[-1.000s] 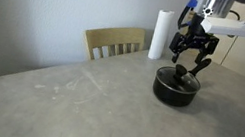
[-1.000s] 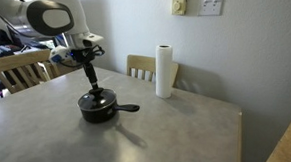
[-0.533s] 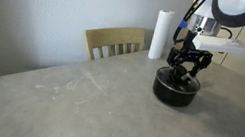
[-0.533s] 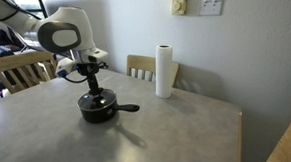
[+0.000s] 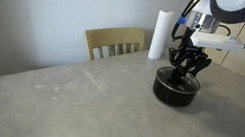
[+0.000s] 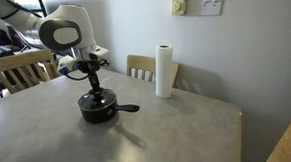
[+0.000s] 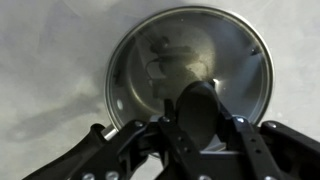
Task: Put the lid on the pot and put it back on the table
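Black round pot [image 6: 97, 111], long handle [image 6: 127, 108], on mottled grey desk [image 6: 173, 133]. Clear glass lid [image 7: 190, 60], metal rim. End effector [image 7: 206, 128] seemingly clamped on black knob [image 7: 205, 108], partly hiding it.

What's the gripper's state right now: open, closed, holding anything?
Gripper: fingers sit either side of the knob on the lid; cannot tell whether it has clamped.
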You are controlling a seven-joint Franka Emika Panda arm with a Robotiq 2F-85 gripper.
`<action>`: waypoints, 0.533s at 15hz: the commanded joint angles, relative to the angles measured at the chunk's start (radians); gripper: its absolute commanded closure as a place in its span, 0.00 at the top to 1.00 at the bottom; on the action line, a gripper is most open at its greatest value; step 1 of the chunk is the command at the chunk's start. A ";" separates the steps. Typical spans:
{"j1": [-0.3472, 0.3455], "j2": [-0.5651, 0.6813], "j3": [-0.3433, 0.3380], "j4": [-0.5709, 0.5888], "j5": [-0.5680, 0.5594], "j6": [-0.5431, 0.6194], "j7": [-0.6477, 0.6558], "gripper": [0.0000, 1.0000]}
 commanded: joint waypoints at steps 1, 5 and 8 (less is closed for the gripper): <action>-0.004 0.010 0.009 0.017 0.026 -0.022 -0.015 0.15; 0.028 -0.028 0.001 0.030 -0.026 -0.049 0.001 0.15; 0.071 -0.036 -0.004 0.081 -0.095 -0.087 0.028 0.15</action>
